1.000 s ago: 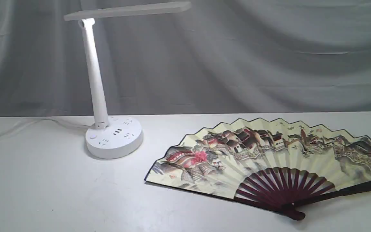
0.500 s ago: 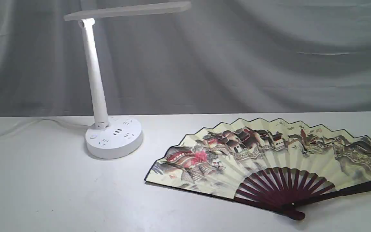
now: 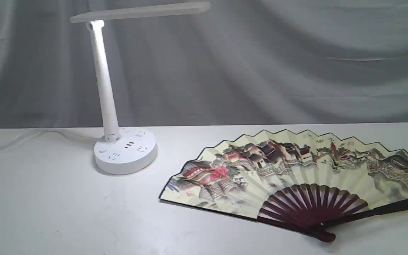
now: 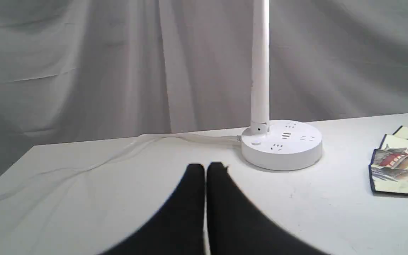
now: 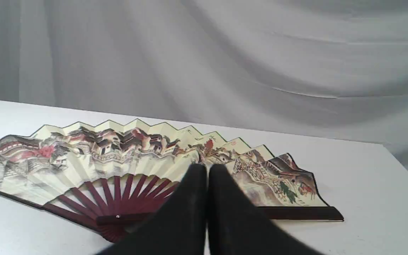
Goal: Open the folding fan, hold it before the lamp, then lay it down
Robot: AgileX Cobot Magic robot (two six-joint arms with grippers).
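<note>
The folding fan (image 3: 296, 166) lies fully spread and flat on the right half of the white tabletop (image 3: 66, 212), painted side up. Its pleated cream arc faces the far side, and its maroon ribs (image 3: 313, 205) converge on the pivot (image 3: 326, 236) toward the near edge. Its right guard runs out past the right border of the exterior view. The lamp (image 3: 104, 81) stands well apart from it on the far left, its round socketed base (image 3: 125, 156) on the tabletop, its stem leaning slightly and its flat head (image 3: 140, 11) reaching right. A white cord (image 3: 30, 136) trails left from the base. A grey cloth backdrop (image 3: 296, 53) hangs behind.

The left jaws are pressed together with nothing between them, on the near side of the lamp's base over bare tabletop. The right jaws are likewise closed and empty, on the near side of the fan by its ribs; they are not touching it.
</note>
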